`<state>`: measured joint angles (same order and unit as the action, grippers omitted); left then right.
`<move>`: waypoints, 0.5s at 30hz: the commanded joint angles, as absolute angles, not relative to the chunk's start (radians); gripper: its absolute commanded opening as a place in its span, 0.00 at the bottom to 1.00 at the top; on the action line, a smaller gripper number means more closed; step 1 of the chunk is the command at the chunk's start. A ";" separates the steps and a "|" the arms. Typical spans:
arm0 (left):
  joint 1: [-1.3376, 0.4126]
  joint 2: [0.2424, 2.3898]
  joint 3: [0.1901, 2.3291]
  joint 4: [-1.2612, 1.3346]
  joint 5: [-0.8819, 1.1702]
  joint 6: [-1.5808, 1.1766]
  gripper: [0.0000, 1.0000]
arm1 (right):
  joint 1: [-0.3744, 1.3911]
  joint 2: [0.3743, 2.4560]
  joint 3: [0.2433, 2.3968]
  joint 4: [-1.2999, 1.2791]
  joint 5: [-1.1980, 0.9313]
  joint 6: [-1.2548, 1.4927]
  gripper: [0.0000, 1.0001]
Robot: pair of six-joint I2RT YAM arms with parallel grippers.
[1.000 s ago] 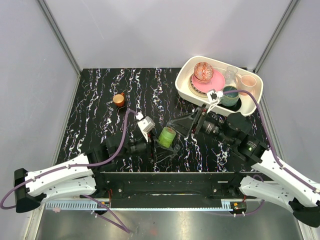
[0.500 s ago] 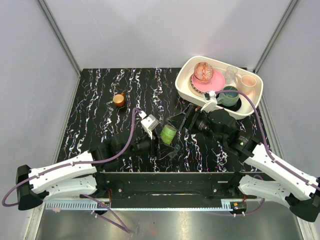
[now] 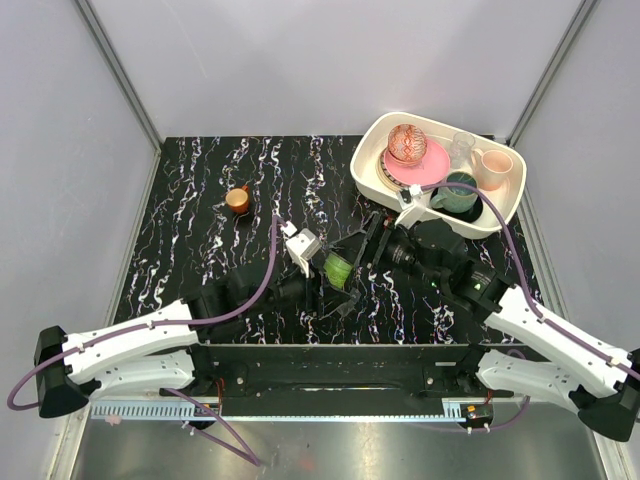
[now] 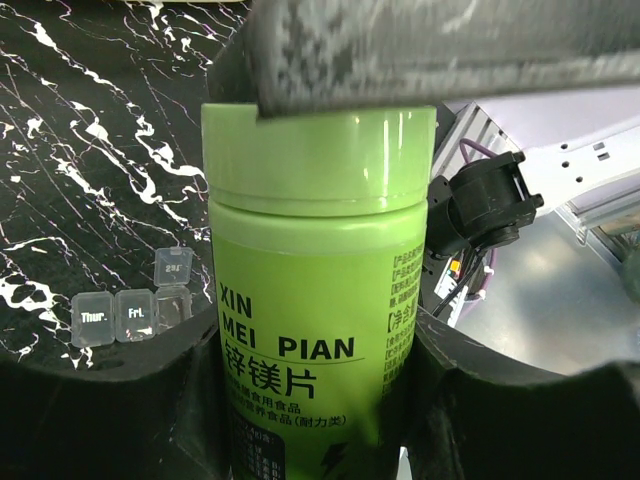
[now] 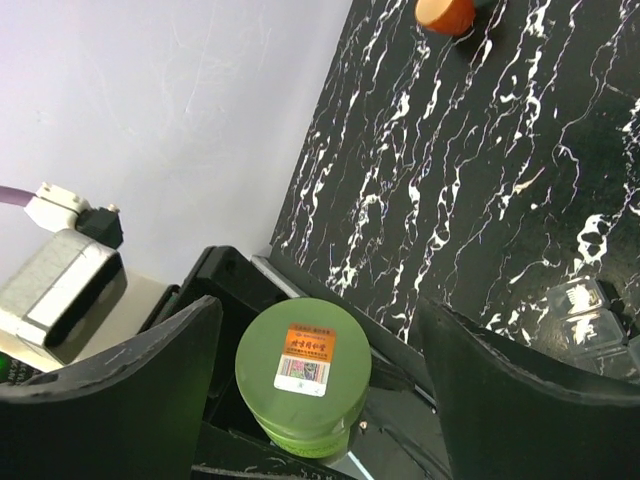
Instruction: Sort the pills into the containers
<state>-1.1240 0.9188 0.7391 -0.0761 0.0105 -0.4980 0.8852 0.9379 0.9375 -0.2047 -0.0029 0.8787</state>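
Note:
A green pill bottle (image 4: 318, 290) with its lid on is held tilted above the table, my left gripper (image 4: 315, 400) shut on its body. In the top view the bottle (image 3: 338, 268) hangs at the table's centre. My right gripper (image 5: 320, 390) is open, its two fingers standing either side of the green lid (image 5: 303, 368) without touching it. The containers, a short strip of translucent square compartments (image 4: 130, 310), lie on the table under the bottle and also show in the right wrist view as a pill box (image 5: 590, 310). No pills are in view.
A small orange cup (image 3: 238, 200) stands at the left back of the black marbled table (image 3: 200, 180). A white tub (image 3: 372, 180) with plates, cups and a patterned bowl fills the back right corner. Grey walls close in the sides.
My right gripper has moved down towards the bottle until its open fingers straddle the lid. The left arm has kept the bottle nearly in place.

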 commanded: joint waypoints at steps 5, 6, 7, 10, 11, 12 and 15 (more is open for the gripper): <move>-1.121 0.923 0.801 -0.003 -0.028 -0.503 0.00 | 0.902 0.945 0.928 -0.164 -0.051 0.884 0.77; -1.121 0.922 0.801 -0.003 -0.028 -0.503 0.00 | 0.902 0.943 0.927 -0.164 -0.054 0.882 0.75; -1.121 0.922 0.801 -0.003 -0.029 -0.505 0.00 | 0.902 0.946 0.925 -0.163 -0.057 0.881 0.73; -1.121 0.925 0.802 -0.003 -0.029 -0.505 0.00 | 0.902 0.946 0.923 -0.164 -0.063 0.877 0.59; -1.121 0.927 0.802 -0.003 -0.029 -0.506 0.00 | 0.902 0.946 0.920 -0.163 -0.064 0.876 0.57; -1.121 0.925 0.802 -0.002 -0.029 -0.506 0.00 | 0.902 0.946 0.922 -0.163 -0.069 0.871 0.51; -1.121 0.922 0.796 -0.003 -0.025 -0.514 0.00 | 0.902 0.942 0.919 -0.164 -0.080 0.854 0.42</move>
